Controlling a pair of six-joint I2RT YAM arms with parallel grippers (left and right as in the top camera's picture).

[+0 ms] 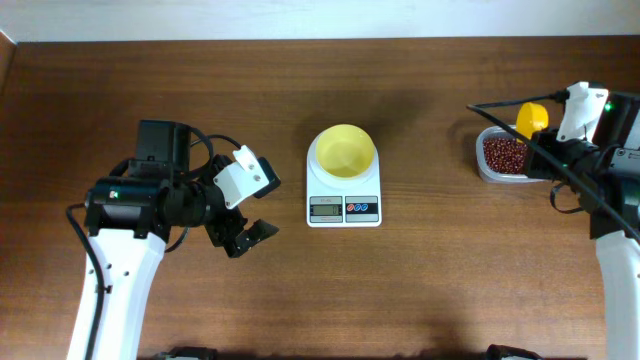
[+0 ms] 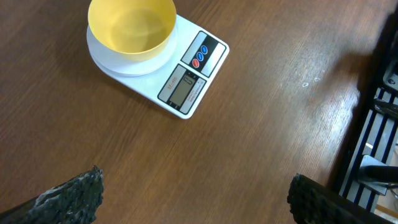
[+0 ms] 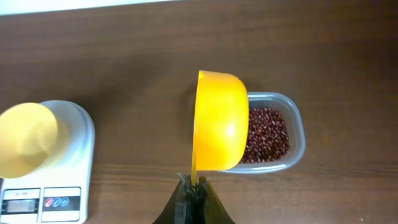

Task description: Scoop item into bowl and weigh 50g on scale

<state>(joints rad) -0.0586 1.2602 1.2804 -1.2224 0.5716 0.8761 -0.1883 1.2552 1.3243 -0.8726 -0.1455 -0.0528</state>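
Note:
The pale yellow bowl [image 1: 345,151] stands empty on the white scale [image 1: 343,196] at the table's middle; both also show in the left wrist view, the bowl [image 2: 132,28] on the scale [image 2: 186,87]. Red-brown beans [image 1: 504,153] lie in a clear tub [image 1: 490,172] at the right, also in the right wrist view [image 3: 267,134]. My right gripper [image 3: 194,185] is shut on the handle of a yellow scoop [image 3: 219,121], held on edge over the tub's left side. My left gripper [image 1: 247,235] is open and empty, left of the scale, above bare wood.
The table's far edge runs along the top of the overhead view. A dark rack [image 2: 376,118] shows at the right of the left wrist view. Cables hang by the right arm [image 1: 560,150].

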